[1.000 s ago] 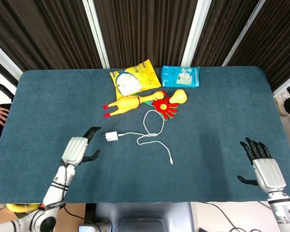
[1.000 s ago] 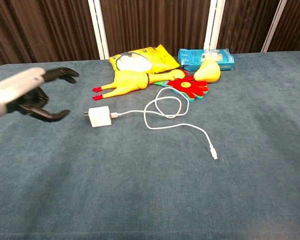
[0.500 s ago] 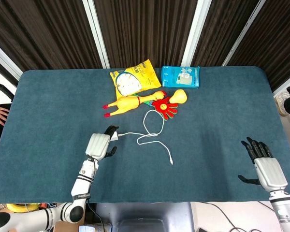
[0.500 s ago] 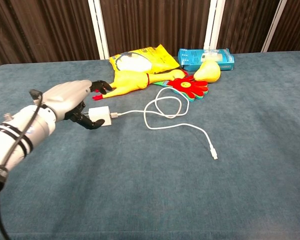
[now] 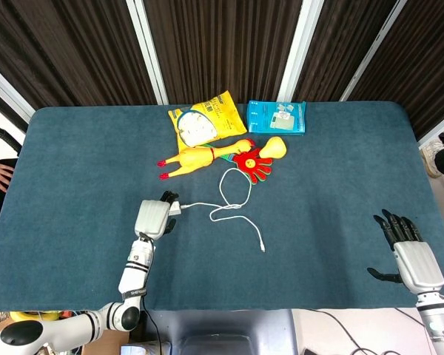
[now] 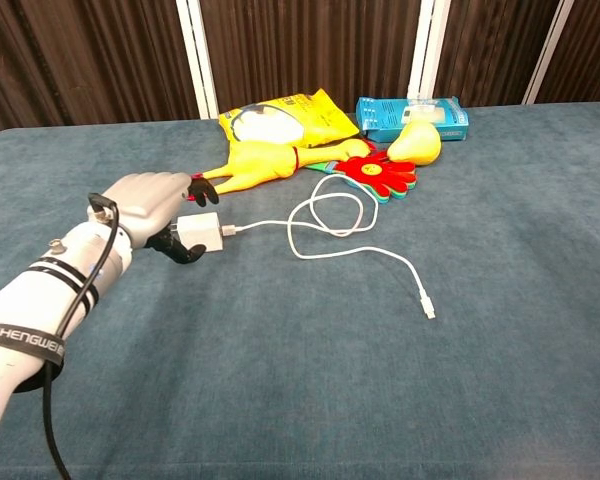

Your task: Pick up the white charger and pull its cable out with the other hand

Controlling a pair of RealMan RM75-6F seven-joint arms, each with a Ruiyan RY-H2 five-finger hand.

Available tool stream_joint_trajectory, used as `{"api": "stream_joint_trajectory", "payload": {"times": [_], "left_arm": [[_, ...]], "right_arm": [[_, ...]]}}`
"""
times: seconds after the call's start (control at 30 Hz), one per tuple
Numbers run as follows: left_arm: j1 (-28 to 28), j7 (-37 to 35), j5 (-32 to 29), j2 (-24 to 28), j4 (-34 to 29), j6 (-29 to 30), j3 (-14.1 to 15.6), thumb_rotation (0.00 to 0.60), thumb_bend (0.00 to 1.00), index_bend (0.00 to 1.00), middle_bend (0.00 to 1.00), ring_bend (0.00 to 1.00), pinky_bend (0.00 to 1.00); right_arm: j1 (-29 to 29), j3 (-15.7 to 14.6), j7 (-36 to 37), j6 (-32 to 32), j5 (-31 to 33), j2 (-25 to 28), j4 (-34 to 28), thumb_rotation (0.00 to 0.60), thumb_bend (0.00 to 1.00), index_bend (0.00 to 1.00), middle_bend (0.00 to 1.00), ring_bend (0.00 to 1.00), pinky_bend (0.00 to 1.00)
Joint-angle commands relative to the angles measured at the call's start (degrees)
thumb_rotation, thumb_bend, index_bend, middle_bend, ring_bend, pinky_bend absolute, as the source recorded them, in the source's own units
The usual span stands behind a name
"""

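head view: the left hand (image 5: 153,218) sits right at the white charger (image 5: 175,209), which lies on the blue table (image 5: 74,163) just left of centre and peeks out past the hand's upper right edge. dark fingertips (image 5: 167,197) arch over the charger's top; from up here i can't tell whether they actually clamp it. the cable (image 5: 235,200) runs right from the plug, loops once, then trails down to its free connector. far off at the lower right corner, the right hand (image 5: 408,257) hovers with fingers spread, holding nothing, well apart from the cable.

this looks like the grasp step: the charger is not yet lifted. the next move calls for a firm close and a lift, then the right hand must travel across to the cable near the plug.

chest view: the left hand (image 6: 152,205) cups the charger (image 6: 203,232) from its left side, one finger (image 6: 204,187) over the top, another (image 6: 185,251) curling under the near edge, both touching or nearly so. the charger rests flat on the cloth, its cable (image 6: 325,228) still plugged in. grip looks partial, not settled. the right hand is out of this view.
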Motion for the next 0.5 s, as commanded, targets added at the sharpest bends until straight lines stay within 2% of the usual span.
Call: {"api": "stream_joint_trajectory", "payload": {"times": [0.03, 0.33, 0.5], "left_arm": [[-0.5, -0.4, 0.0, -0.7, 1.4, -0.3, -0.2, 0.6, 0.36, 0.28, 0.26, 0.96, 1.0], [-1.2, -2.0, -0.6, -2.1, 5.4, -2.1, -0.6, 0.6, 0.36, 0.32, 0.32, 0.97, 1.0], [-1.9, -3.7, -0.6, -2.3, 6.6, -3.2, -1.2, 0.6, 0.37, 0.38, 0.39, 0.99, 1.0]], "right_arm": [[-0.1, 0.1, -0.2, 0.0, 0.3, 0.0, -0.1, 0.6, 0.16, 0.0, 0.0, 0.0, 0.0], [-0.3, 0.1, -0.1, 0.6, 0.0, 0.1, -0.3, 0.6, 0.16, 0.0, 0.0, 0.0, 0.0], [-0.6, 0.3, 0.3, 1.2, 0.2, 0.4, -0.5, 0.6, 0.16, 0.0, 0.0, 0.0, 0.0]]}}
